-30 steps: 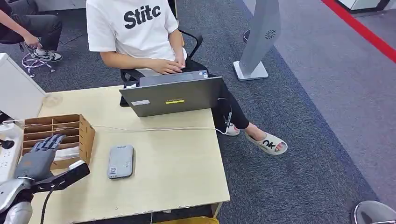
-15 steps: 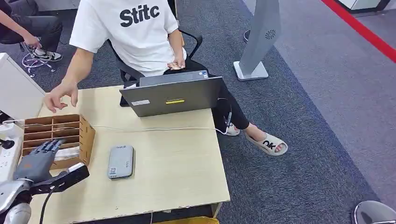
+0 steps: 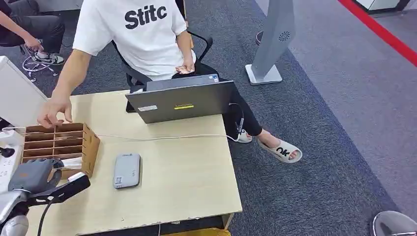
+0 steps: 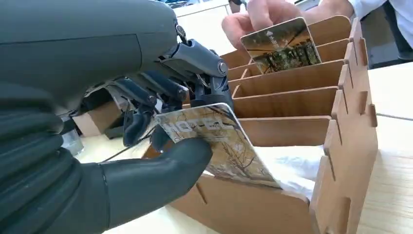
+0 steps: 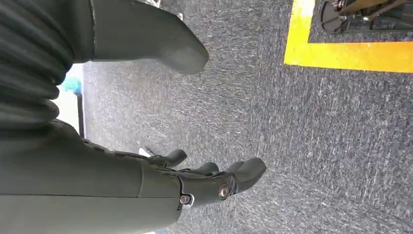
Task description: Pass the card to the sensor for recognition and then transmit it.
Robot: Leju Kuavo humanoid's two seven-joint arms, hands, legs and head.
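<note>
My left hand is at the wooden slotted card box on the table's left side. Its thumb and fingers pinch a printed hotel card standing in the nearest slot of the box. The grey card sensor lies flat on the table just right of the box. A person's hand holds a second card at the far slots of the box. My right hand hangs over grey carpet with its fingers apart, holding nothing.
A grey laptop stands at the table's far edge, with the seated person in a white shirt behind it. A white cable crosses the table. A white power strip lies left of the box.
My left hand's fingers have curled down from spread over the box to pinching the card. The person's hand has come down from above the table to the box's far slots.
</note>
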